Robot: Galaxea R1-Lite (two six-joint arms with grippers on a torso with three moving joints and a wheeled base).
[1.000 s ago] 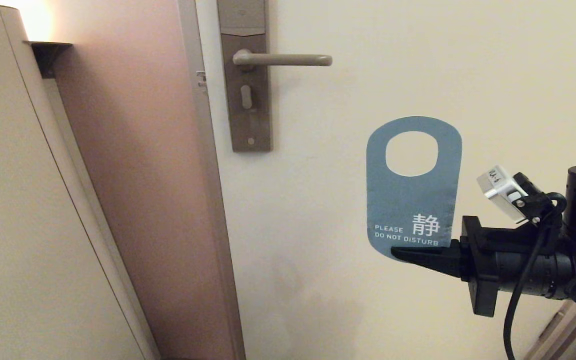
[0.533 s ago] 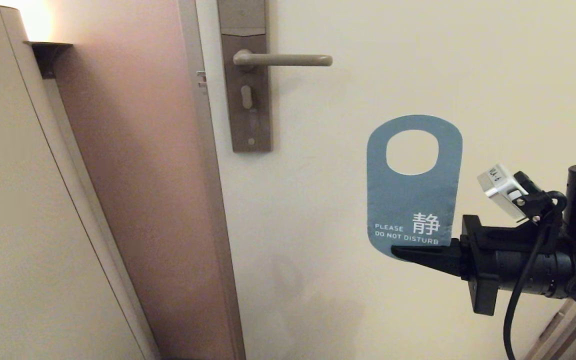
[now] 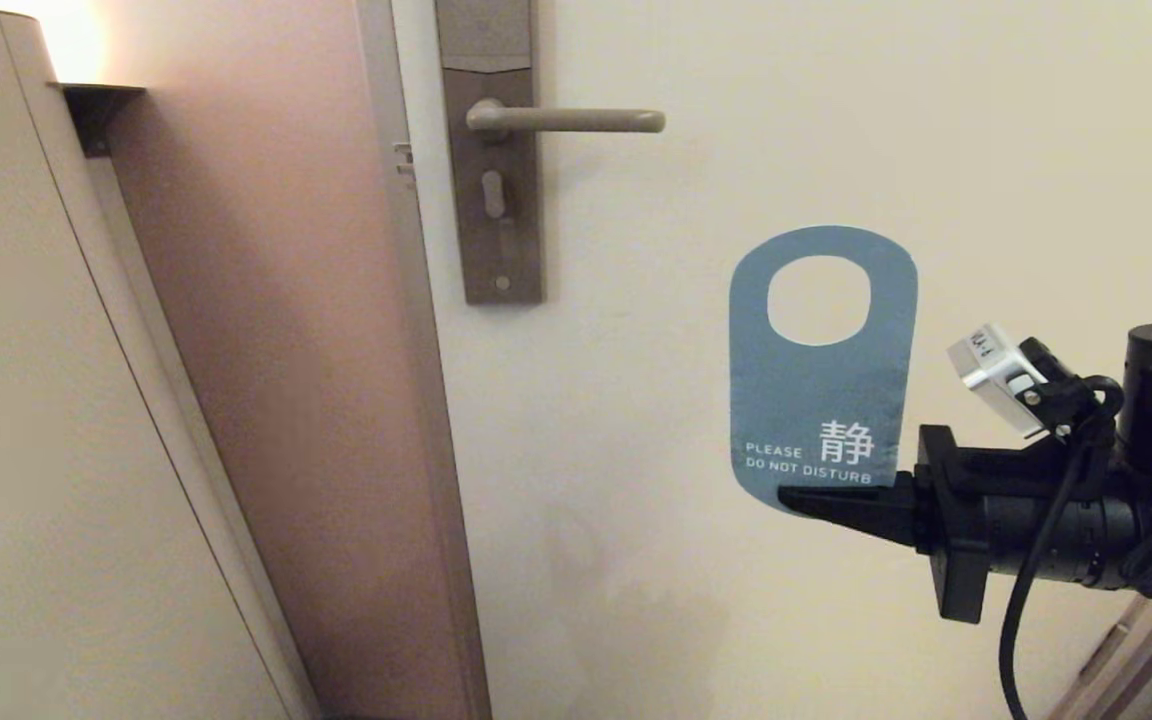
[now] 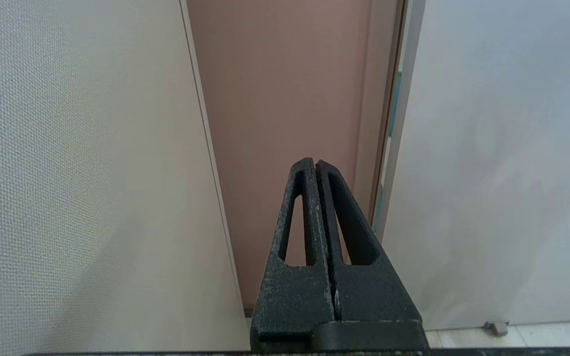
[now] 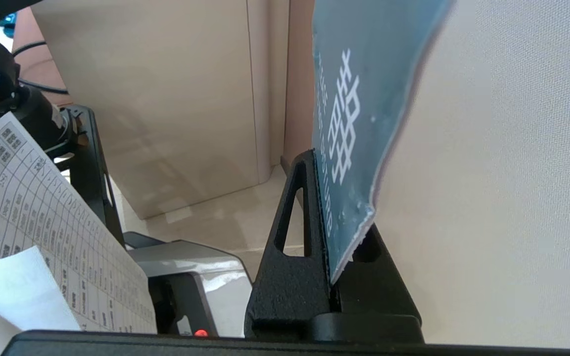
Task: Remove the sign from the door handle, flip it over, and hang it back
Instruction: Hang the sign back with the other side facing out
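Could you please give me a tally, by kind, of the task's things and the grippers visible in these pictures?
Signs: 1, the sign, blue side showing, gripped at its lower edge.
Door handles: 1, the door handle, bare.
Grippers: 2, the right gripper shut on the sign, the left gripper shut on nothing near the door edge.
Total: 4

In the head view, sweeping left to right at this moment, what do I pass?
Wall lamp glow → door edge → backplate → door handle → the sign, blue side out, pinched at its lower edge → right gripper → wrist camera.
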